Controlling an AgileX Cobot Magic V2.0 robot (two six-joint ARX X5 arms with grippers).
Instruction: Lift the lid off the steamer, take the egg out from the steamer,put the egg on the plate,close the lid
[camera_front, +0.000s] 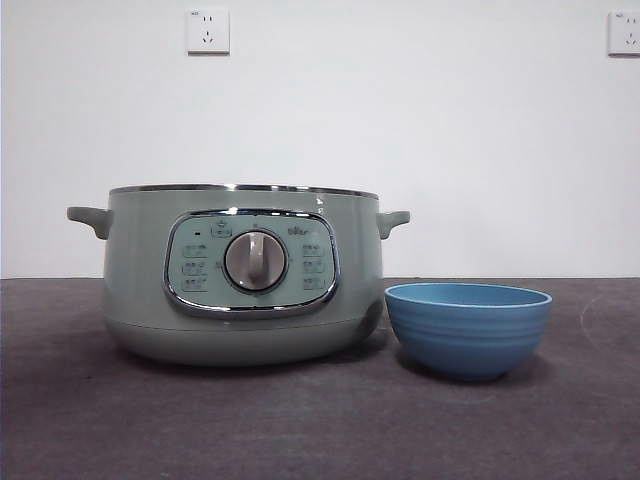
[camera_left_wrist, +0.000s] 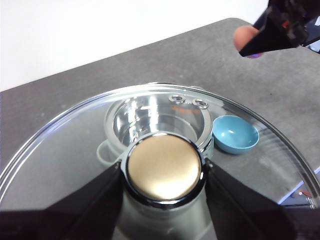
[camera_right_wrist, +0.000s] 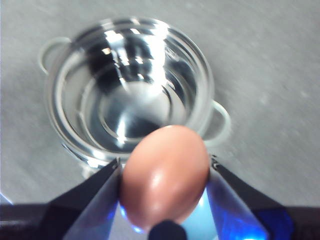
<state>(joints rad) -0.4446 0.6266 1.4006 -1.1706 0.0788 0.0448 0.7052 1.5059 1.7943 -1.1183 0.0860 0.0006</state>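
Front view: the steamer stands left of centre on the counter, uncovered, with only its chrome rim showing at the top. The plate stands just beside it at lower right, with a narrow gap between them. Neither hand appears here. Two wall sockets sit at the top edge.

Left wrist view: the left hand pinches the knob of the lid, one jaw on each side, and holds the lid aloft above the counter. Through the glass the open steamer shows at centre and the plate at centre right. The right hand enters at upper right, carrying the egg. The lid is rigid, smooth glass and probably fairly heavy for its one grip point; the knob is the only sound place to hold it, and it is steeply tilted now.

Right wrist view: the right hand pinches the egg across its sides, high above the empty steamer at upper centre. The egg is light, smooth and brittle, so grip pressure should stay low. By this judgement the egg is out and its placing on the plate is next; release should come only close to the plate floor, since a drop could crack the shell.
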